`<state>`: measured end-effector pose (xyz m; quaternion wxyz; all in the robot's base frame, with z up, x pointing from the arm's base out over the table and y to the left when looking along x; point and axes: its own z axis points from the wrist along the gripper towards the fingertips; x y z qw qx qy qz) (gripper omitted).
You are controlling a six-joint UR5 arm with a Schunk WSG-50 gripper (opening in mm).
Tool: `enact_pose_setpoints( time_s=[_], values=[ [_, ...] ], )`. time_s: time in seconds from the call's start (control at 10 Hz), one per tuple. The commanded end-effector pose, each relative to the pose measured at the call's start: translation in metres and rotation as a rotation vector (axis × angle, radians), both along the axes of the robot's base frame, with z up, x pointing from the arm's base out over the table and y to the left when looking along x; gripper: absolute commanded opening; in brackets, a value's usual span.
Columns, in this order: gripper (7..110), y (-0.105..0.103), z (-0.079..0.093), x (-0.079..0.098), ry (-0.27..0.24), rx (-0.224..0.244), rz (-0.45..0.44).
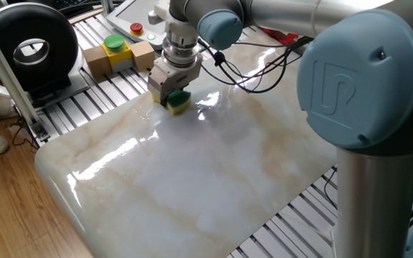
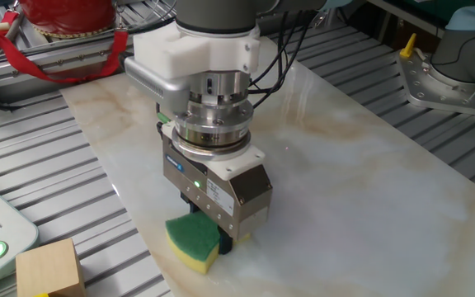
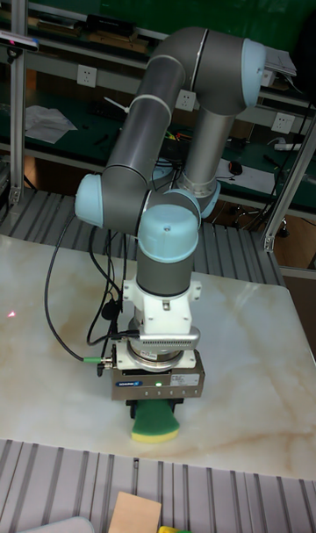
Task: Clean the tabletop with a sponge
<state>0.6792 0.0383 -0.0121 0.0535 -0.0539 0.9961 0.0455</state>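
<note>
One fixed view: gripper (image 1: 175, 100) clamped on sponge (image 1: 179, 101), pressed to tabletop (image 1: 214, 172) near its far edge; wooden blocks (image 1: 118, 57) with round button close by on slats.
Other fixed view: sponge (image 2: 193, 240) green side up, flat on tabletop (image 2: 361, 181) close to its edge, jaws closed on it.
Tall fixed view: gripper (image 3: 154, 408) points straight down; sponge (image 3: 155, 424) by tabletop's (image 3: 246, 375) near edge.

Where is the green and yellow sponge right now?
The sponge sits pinched in the claw, pressed on the tabletop close to its edge, next to the grey metal slats and near the wooden block.
</note>
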Motion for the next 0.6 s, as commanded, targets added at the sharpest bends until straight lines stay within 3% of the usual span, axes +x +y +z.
enact_pose_setpoints(
  time_s=[0.0, 0.2, 0.4, 0.5],
  values=[
    [7, -0.037, 0.003, 0.004, -0.011, -0.138, 0.036],
    [7, -0.035, 0.003, 0.006, -0.018, -0.135, 0.058],
    [7, -0.028, 0.004, 0.016, -0.063, -0.115, 0.105],
    [7, -0.031, 0.004, 0.016, -0.06, -0.127, 0.105]
  ],
)
